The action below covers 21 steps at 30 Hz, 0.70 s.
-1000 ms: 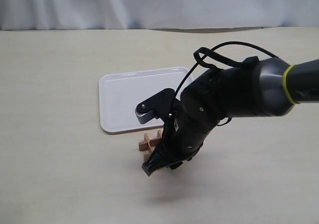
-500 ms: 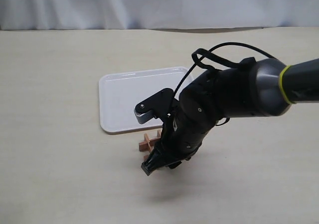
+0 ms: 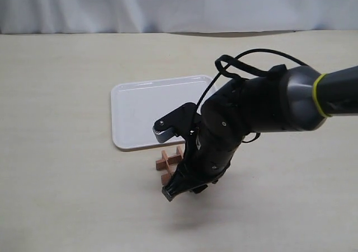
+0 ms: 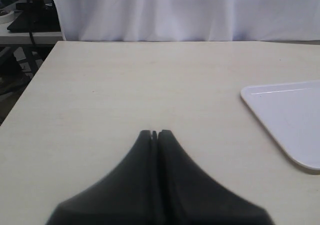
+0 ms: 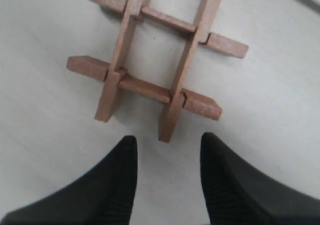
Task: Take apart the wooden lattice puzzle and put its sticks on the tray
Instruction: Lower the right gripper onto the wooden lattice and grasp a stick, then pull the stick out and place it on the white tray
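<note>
The wooden lattice puzzle (image 5: 150, 60) lies flat on the table, its four sticks still interlocked in a hash shape. In the exterior view the puzzle (image 3: 166, 163) sits just in front of the white tray (image 3: 140, 112), partly hidden by the right arm. My right gripper (image 5: 167, 142) is open, hovering low over the table, with one stick end (image 5: 167, 127) pointing into the gap between its fingertips; nothing is held. My left gripper (image 4: 155, 133) is shut and empty over bare table, well away from the puzzle. A corner of the tray (image 4: 287, 120) shows in the left wrist view.
The big black right arm (image 3: 257, 112) reaches in from the right and overhangs the tray's near right corner. A white curtain (image 3: 179, 5) hangs behind the table. The table's left edge (image 4: 30, 85) shows in the left wrist view.
The right gripper has shifted slightly down and toward the front of the table beside the puzzle. The puzzle has not moved.
</note>
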{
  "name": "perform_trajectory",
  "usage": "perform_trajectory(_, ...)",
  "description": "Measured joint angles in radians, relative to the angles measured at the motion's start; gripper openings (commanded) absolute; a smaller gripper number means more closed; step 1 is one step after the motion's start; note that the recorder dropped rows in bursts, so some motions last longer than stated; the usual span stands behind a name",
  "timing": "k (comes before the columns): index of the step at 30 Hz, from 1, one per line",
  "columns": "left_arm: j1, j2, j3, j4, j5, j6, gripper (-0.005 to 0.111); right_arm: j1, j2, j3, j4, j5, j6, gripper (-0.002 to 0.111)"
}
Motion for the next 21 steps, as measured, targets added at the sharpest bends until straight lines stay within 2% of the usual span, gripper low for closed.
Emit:
perform_trajectory(3, 0.0, 0.0, 0.0, 0.0, 0.0, 0.0, 0.0, 0.0, 0.013, 0.0, 0.0, -0.024, 0.0, 0.036)
perform_trajectory(8, 0.0, 0.0, 0.0, 0.0, 0.0, 0.0, 0.0, 0.0, 0.024, 0.0, 0.0, -0.061, 0.0, 0.005)
perform_trajectory(21, 0.0, 0.0, 0.0, 0.0, 0.0, 0.0, 0.0, 0.0, -0.029, 0.0, -0.006, -0.07, 0.002, 0.005)
